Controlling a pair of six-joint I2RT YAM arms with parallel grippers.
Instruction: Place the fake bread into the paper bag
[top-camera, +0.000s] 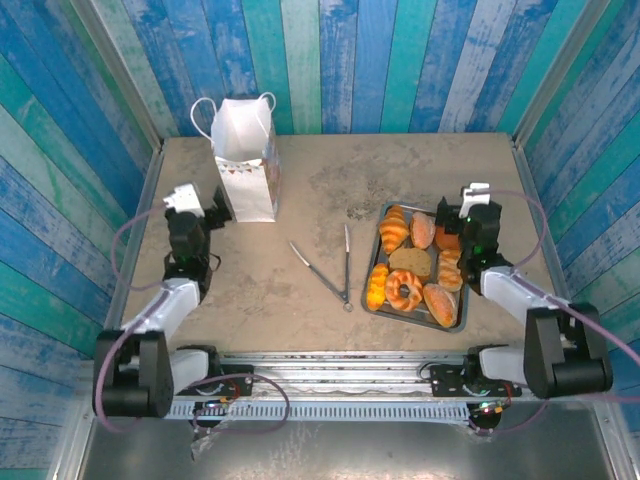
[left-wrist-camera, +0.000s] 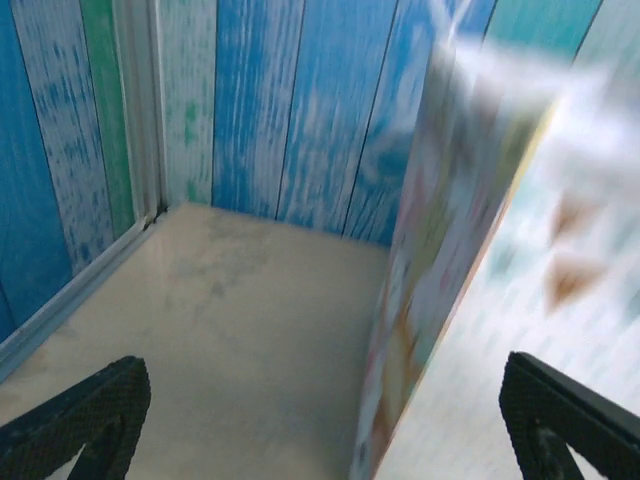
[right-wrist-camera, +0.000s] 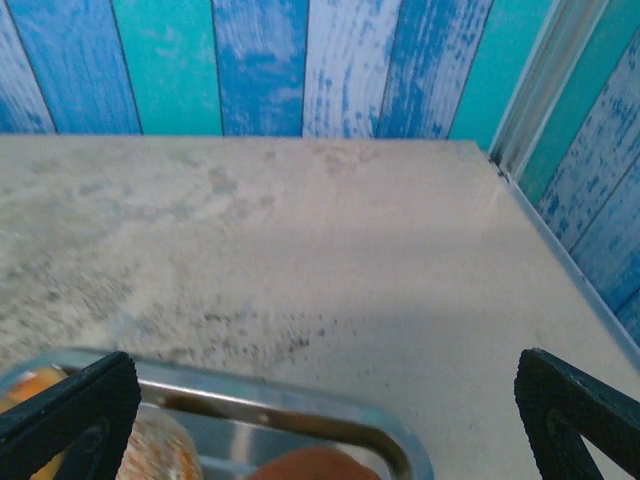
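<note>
The paper bag (top-camera: 245, 160) stands upright at the back left, white with cord handles and a row of bunting. My left gripper (top-camera: 214, 206) is open just left of its base. In the left wrist view the bag (left-wrist-camera: 480, 250) is close and blurred, and its near corner sits between the spread fingers of the gripper (left-wrist-camera: 320, 378). The fake bread (top-camera: 412, 265) lies on a grey metal tray (top-camera: 420, 320) at the right: croissants, buns, a ring doughnut. My right gripper (top-camera: 458, 208) is open over the tray's far right corner (right-wrist-camera: 300, 425) with nothing in it, a brown bun (right-wrist-camera: 315, 465) just below.
Metal tongs (top-camera: 335, 265) lie on the table between the bag and the tray. Blue and teal plank walls close in the back and both sides. Bare tabletop (right-wrist-camera: 330, 230) stretches beyond the tray to the back wall.
</note>
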